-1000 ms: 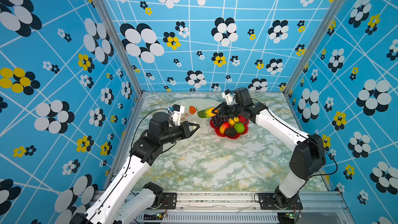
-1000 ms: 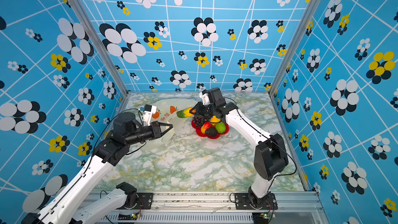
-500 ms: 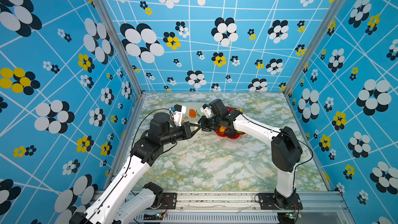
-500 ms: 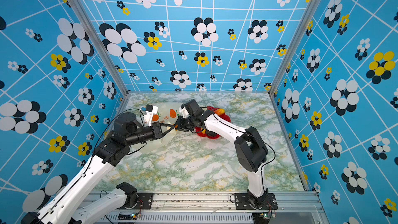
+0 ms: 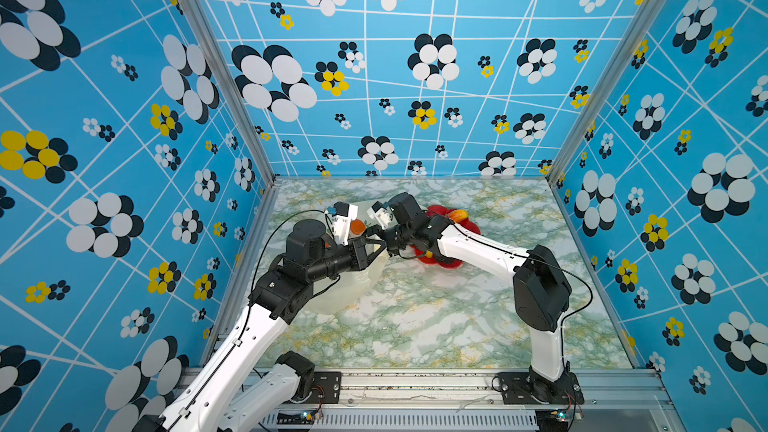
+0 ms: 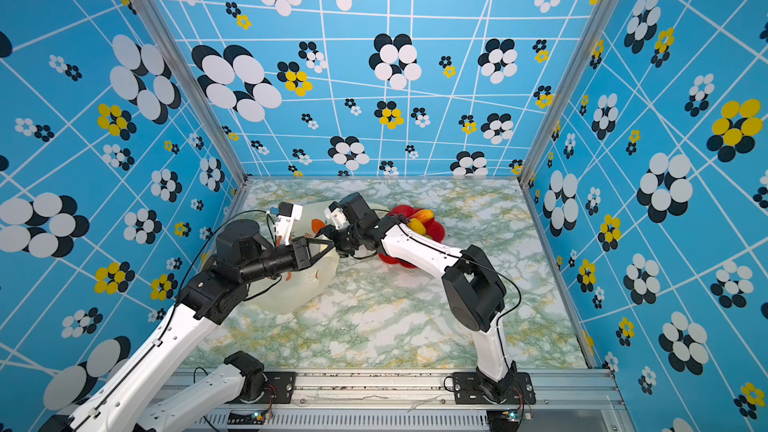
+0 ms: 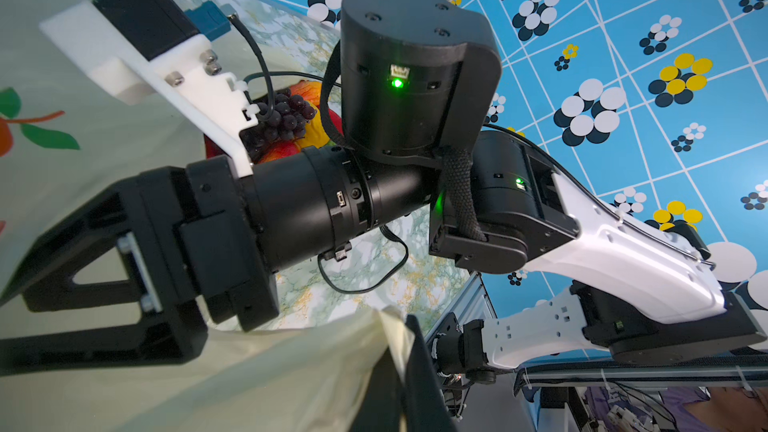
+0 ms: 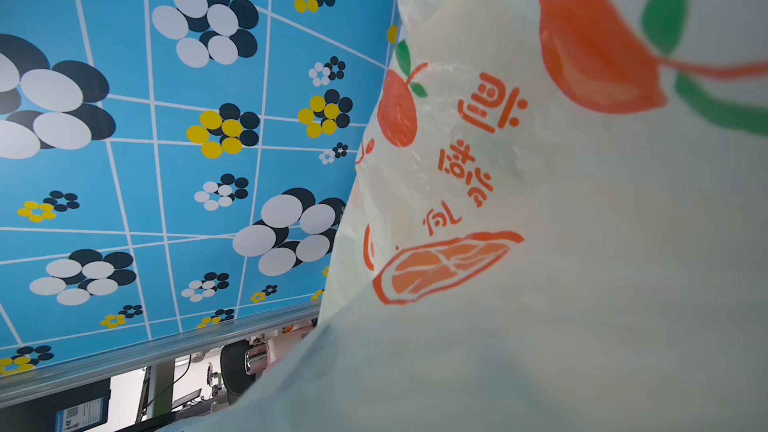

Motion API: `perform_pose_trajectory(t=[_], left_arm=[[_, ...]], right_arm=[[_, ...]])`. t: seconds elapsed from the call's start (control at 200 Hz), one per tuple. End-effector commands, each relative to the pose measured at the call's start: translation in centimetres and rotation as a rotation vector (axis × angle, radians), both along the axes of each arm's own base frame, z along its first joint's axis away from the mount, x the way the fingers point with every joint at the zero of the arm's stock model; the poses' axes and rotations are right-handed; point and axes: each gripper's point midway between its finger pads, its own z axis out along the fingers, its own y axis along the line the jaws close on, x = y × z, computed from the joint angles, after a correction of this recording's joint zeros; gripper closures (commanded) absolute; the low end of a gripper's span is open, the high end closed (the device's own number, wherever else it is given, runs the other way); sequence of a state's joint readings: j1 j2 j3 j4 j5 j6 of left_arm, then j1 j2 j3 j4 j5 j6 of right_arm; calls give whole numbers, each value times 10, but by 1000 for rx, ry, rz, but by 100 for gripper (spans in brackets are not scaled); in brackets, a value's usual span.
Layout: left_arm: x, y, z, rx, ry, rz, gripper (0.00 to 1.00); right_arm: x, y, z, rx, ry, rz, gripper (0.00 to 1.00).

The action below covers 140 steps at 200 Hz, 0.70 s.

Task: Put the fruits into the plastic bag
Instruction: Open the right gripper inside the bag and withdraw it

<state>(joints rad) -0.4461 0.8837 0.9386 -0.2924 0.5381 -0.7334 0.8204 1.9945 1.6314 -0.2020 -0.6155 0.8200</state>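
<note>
Marbled green-white counter (image 5: 415,326) carries the cream translucent plastic bag (image 5: 353,284) at centre left, printed with orange fruits and red writing I cannot read. Right of it, the red plate (image 6: 436,228) holds the fruits (image 6: 422,216). Left claw (image 5: 376,245) pinches the bag's edge; the right claw (image 5: 390,243) sits at the bag mouth, its spread unclear.

You see two arms with white link shells and black joint housings, each with a thin black cable running along it. The left arm (image 5: 232,351) and the right arm (image 7: 623,268) stand on black base plates with screws. Near the tool, each wrist carries a white camera bracket, and green lights glow on the right arm's black joints.
</note>
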Motion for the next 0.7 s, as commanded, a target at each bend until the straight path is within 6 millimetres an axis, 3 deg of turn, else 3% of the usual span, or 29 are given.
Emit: perform_pose_trajectory(t=[0.0,0.1,0.125,0.275,0.515,0.695], left_arm=[[0,5,-6,18,-9,12,100],[-1,6,-11,19,5,11,100],[-2,6,-13,20,12,9,100],[-11,12,-23,33,29,14,100],[-27,16,-45,71,74,-14,100],[-28,22,-52,89,83,17,100]], right_arm=[[0,-8,-3,-25,-25,3,45],[9,-17,-1,-48,-52,-31,44],[8,-25,-15,-80,-36,-41,44],[30,-57,-15,-146,-87,-131,43],[76,-113,22,-138,-186,-310,42],[82,-145,40,-135,-208,-360,41]])
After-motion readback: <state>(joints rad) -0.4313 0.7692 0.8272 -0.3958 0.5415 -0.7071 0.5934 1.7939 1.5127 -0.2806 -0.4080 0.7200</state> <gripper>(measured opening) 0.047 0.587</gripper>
